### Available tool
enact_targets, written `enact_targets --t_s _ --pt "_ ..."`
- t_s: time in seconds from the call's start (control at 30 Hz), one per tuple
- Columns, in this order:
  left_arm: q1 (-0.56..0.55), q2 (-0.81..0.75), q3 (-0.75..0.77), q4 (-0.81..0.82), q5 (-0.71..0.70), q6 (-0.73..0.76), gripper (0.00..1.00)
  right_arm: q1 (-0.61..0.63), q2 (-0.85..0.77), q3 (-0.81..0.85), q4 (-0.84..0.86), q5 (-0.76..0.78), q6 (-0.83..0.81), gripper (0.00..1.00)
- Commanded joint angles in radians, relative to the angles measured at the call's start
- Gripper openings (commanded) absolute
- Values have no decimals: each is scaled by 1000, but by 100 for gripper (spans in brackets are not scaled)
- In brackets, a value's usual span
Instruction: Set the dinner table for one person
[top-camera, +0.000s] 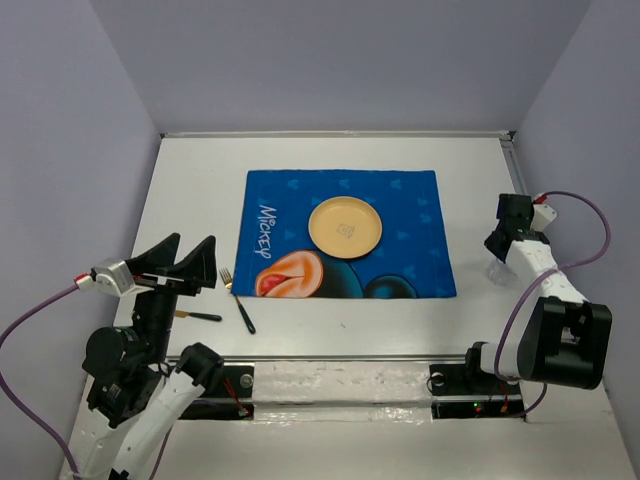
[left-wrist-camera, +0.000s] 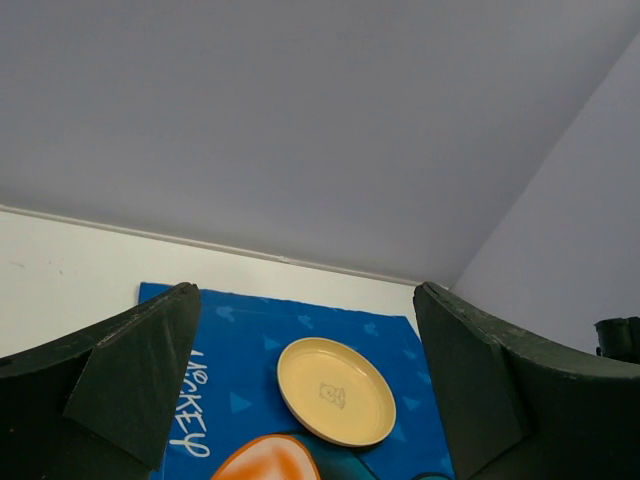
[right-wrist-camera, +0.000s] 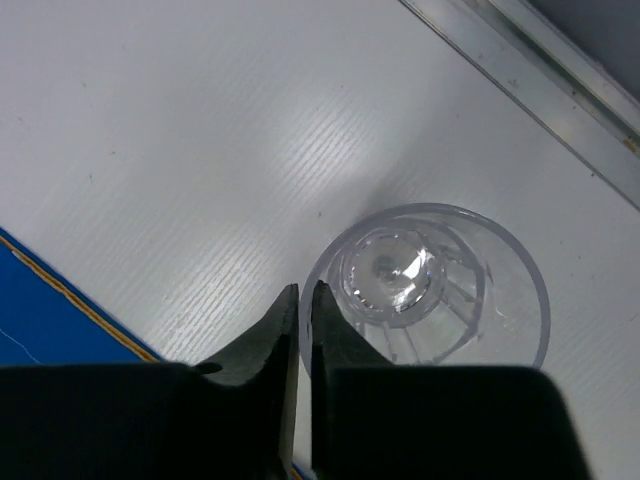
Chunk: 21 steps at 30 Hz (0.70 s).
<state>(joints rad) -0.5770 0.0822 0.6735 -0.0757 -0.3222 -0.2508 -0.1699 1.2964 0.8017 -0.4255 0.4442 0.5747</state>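
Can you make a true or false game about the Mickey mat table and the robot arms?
The yellow plate sits on the blue placemat. True.
The fork lies on the plate. False: it lies on the white table, left of the placemat.
The left gripper is wide open. True.
The clear cup stands on the placemat. False: it stands on the bare table beside it.
The right gripper is far from the cup. False: its nearly closed jaws are at the cup's rim.
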Motion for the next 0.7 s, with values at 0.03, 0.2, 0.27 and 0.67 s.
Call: enact_targets --t_s 0.03,0.2,0.27,0.67 --pt "-6 -1 11 34 -15 21 99 -6 -6 21 62 13 -13 0" --pt "-6 10 11 34 -15 21 99 6 -74 62 48 25 -88 0" --pt "-6 19 9 37 -14 19 99 59 -117 94 82 13 -137 0" --pt "32 86 3 36 -21 22 99 349 419 648 104 -176 -374 0"
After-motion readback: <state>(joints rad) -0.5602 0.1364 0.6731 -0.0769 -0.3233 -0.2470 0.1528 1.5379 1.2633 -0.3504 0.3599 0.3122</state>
